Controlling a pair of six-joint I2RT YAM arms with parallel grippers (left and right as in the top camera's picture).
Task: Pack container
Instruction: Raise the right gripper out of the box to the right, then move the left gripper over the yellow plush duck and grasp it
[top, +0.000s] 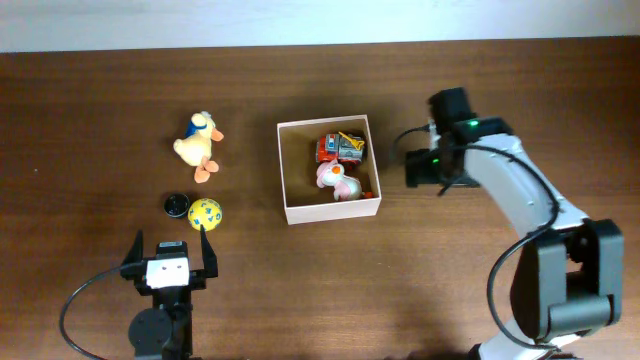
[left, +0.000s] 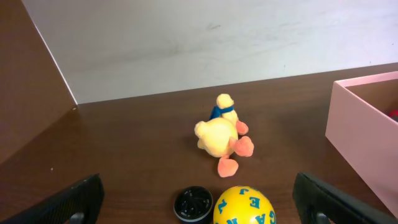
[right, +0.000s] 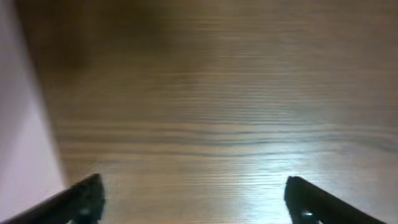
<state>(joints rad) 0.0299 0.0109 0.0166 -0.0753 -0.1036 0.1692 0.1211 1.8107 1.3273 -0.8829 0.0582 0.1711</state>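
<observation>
Container (top: 330, 211) holding toy truck (top: 341, 148) and plush (top: 338, 181), left jaws open near yellow ball (top: 205, 213), right jaws open above tabletop (right: 217, 124)

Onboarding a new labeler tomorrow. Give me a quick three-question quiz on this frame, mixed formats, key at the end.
1. True or false: the yellow ball lies inside the container.
2. Which toy lies nearest the left gripper? A duck, B yellow ball, C truck.
3. Fill in: the jaws of the right gripper stand ___.
Key: 1 false; 2 B; 3 open.
</observation>
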